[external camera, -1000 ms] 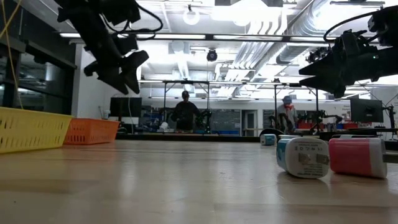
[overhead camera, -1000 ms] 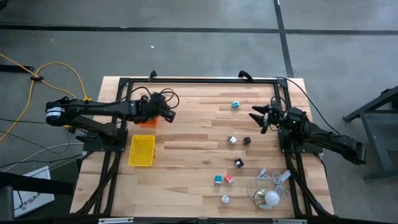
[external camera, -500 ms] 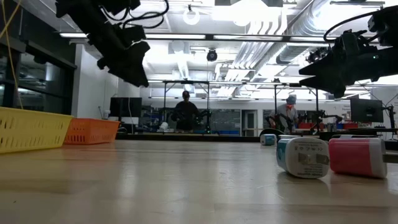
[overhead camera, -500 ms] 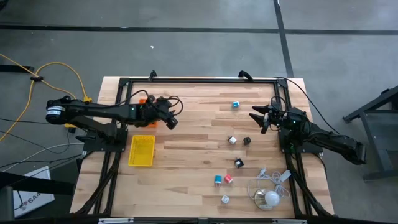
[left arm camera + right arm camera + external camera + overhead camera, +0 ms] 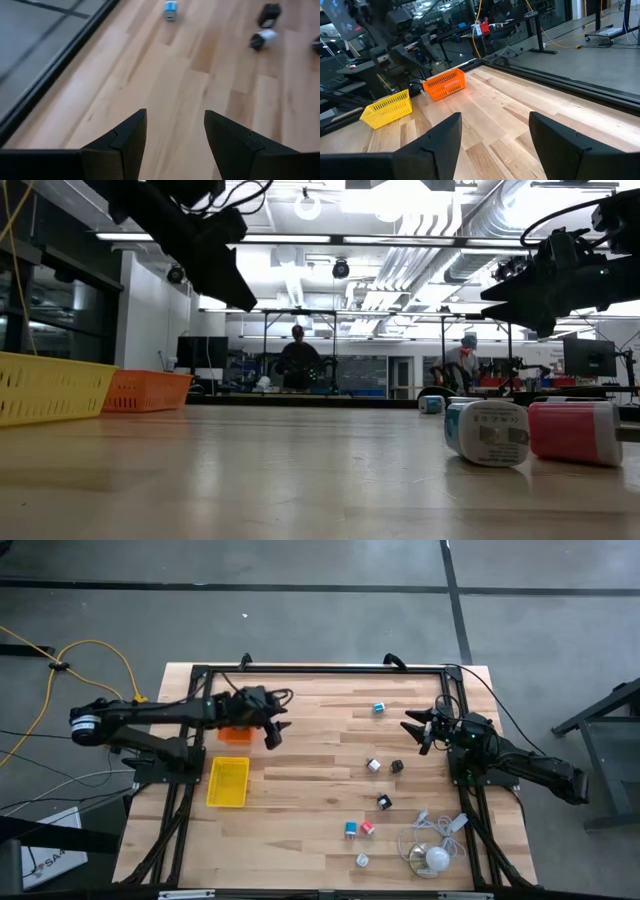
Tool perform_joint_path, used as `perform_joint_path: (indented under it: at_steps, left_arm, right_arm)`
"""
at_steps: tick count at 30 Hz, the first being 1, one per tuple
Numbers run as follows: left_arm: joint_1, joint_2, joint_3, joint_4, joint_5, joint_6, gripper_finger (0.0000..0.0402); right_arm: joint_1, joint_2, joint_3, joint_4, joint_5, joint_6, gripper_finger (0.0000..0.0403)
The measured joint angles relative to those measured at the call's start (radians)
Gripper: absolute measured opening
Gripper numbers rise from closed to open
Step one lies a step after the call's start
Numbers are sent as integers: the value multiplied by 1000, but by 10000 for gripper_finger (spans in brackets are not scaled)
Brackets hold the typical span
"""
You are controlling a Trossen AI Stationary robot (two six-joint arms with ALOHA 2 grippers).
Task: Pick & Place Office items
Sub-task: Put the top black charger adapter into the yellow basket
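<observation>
The office items lie scattered on the right half of the wooden table: a blue block (image 5: 379, 708) far back, a white piece (image 5: 373, 766) and a black clip (image 5: 397, 766) mid-table, another black clip (image 5: 385, 802), then a blue (image 5: 351, 830), a pink (image 5: 368, 828) and a white block (image 5: 362, 860) near the front. My left gripper (image 5: 272, 730) hangs open over bare wood beside the orange tray (image 5: 235, 735), slanting down toward the items. My right gripper (image 5: 412, 728) waits open and level at the right, above the table.
A yellow tray (image 5: 228, 783) lies in front of the orange one at the left. A white cable bundle with a round piece (image 5: 430, 852) sits at the front right. A black frame (image 5: 320, 668) runs along the table's edges. Bare wood lies between trays and items.
My left gripper has rolled about its own pointing line, tipped to a shallower slant and risen a little beside the orange tray. Its fingers have stayed open.
</observation>
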State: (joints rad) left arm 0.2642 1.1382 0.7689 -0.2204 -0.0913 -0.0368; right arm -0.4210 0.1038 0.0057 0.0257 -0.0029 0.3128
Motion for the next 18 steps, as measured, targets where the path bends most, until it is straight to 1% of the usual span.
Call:
perform_joint_path:
  at_steps: [4, 7, 11, 18]
  left_arm:
    - [69, -1, 0, 1, 147, 65, 191]
    - [98, -1, 0, 1, 218, 93, 191]
    - [114, -1, 0, 1, 234, 93, 191]
    - [104, -1, 0, 1, 234, 92, 191]
  right_arm:
    - [0, 0, 0, 0, 0, 0, 219]
    - [0, 0, 0, 0, 0, 0, 219]
    - [0, 0, 0, 0, 0, 0, 219]
    - [0, 0, 0, 0, 0, 0, 219]
